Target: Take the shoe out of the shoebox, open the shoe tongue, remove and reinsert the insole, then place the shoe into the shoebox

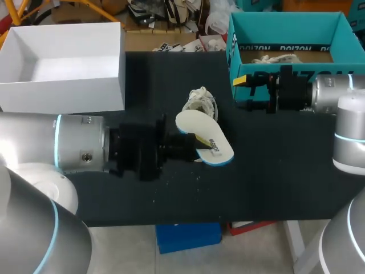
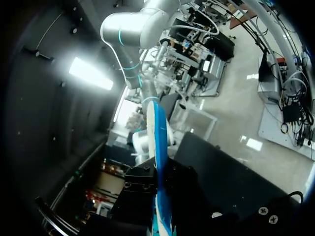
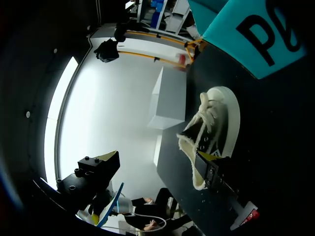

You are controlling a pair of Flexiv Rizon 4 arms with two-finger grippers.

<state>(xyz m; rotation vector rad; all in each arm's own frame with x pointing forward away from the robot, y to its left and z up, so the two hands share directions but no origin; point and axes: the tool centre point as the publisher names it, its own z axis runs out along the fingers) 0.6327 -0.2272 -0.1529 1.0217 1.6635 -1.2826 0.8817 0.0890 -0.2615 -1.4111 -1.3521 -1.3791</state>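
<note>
A white insole with a blue edge (image 1: pixel 205 138) hangs well above the table's middle, with my left gripper (image 1: pixel 193 142) shut on its near end. Seen edge-on in the left wrist view, the insole (image 2: pixel 157 147) rises straight up from between the left gripper (image 2: pixel 160 201) fingers. The black shoe with white laces (image 1: pixel 201 103) lies on the dark table just behind the insole. My right gripper (image 1: pixel 244 92) stands open and empty against the front of the teal shoebox (image 1: pixel 285 25). In the right wrist view the shoe (image 3: pixel 212 125) lies ahead of the right gripper (image 3: pixel 160 162), close to one finger.
A white box (image 1: pixel 63 74) stands at the back left of the table, also in the right wrist view as the white box (image 3: pixel 170 98). The teal shoebox (image 3: pixel 256 34) holds the other shoe. Small white crumbs dot the black table (image 1: pixel 268 182).
</note>
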